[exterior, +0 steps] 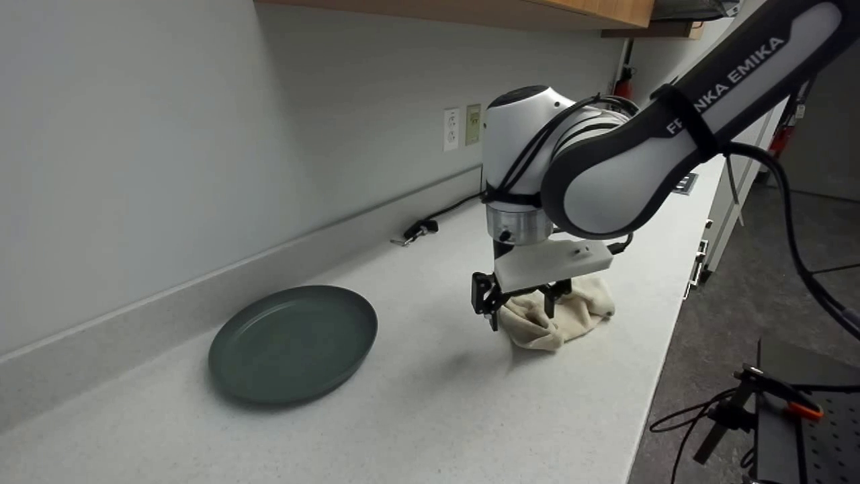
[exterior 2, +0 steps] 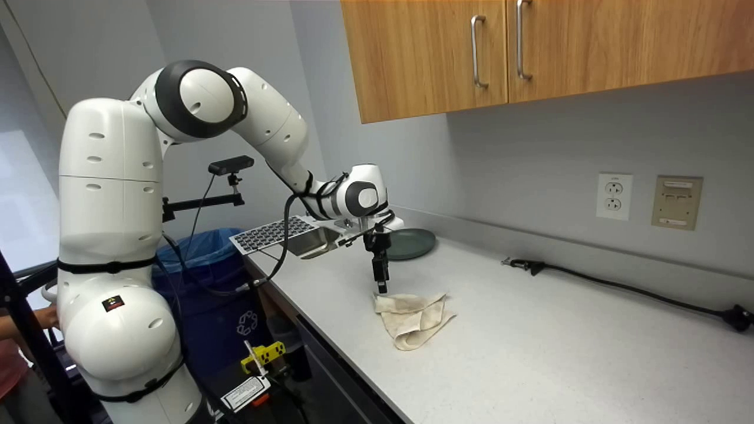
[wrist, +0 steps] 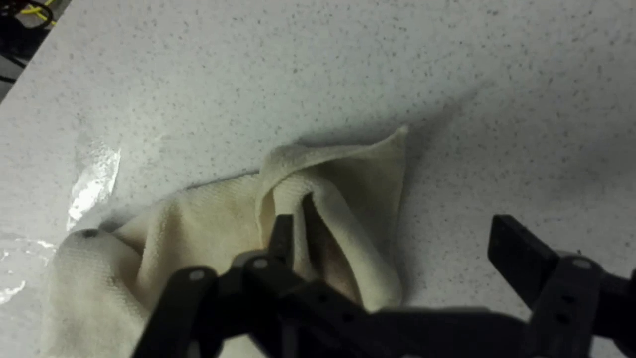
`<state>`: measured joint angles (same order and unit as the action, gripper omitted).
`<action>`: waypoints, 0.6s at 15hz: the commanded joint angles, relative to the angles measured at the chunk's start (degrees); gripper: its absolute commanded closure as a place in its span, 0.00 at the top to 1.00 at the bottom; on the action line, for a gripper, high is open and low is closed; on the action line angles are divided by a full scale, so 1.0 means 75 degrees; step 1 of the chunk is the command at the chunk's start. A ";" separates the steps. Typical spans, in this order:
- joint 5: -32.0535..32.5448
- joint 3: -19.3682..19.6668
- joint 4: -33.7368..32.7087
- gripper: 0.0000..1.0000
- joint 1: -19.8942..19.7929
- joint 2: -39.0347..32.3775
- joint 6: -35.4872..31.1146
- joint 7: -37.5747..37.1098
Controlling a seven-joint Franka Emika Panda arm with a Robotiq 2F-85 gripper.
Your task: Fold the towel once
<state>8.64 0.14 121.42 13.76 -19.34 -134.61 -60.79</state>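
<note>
Pointing straight down above the worktop (exterior: 437,430), my end effector (exterior: 523,317) is released, its two fingers (wrist: 521,261) parted wide. In my wrist view, one finger stands over the cream towel (wrist: 213,219) and the other over bare worktop just beside it; whether either one touches the towel, I cannot tell.

The towel lies crumpled on the worktop, between the wall (exterior: 168,168) and the front edge, with some layers overlapping. Looking down, I see a raised ridge curling around a dark hollow near one finger, a thin corner reaching out beyond it, and a bunched lump at the opposite end. A shiny patch (wrist: 92,191) shows on the worktop near that lump.

A dark green plate (exterior: 292,346) rests flat on the same worktop, near the wall and well apart from the towel; I find it in both exterior views. Along the wall runs a black cord (exterior 2: 636,288). Above the cord sit a white outlet (exterior 2: 614,196) and a tan wall panel (exterior 2: 677,203), and higher still hangs a wooden cabinet (exterior 2: 433,59). In an exterior view, a sink (exterior 2: 315,242) is set near the plate, and a blue bin (exterior 2: 212,318) stands beside the worktop, partly behind my arm (exterior 2: 115,194).
</note>
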 commanded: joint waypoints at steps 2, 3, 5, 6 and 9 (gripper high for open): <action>-0.0226 0.0022 0.0259 1.00 0.0074 0.0058 -0.0321 -0.1467; -0.0212 0.0003 0.0354 1.00 0.0101 0.0125 -0.0338 -0.1770; -0.0100 0.0001 0.0554 1.00 0.0160 0.0215 -0.0480 -0.2352; -0.0077 0.0003 0.0647 1.00 0.0167 0.0230 -0.0587 -0.2592; -0.0235 0.0010 0.0926 1.00 0.0042 0.0273 -0.0852 -0.3114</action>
<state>8.37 -0.04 125.07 14.53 -19.14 -138.04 -80.30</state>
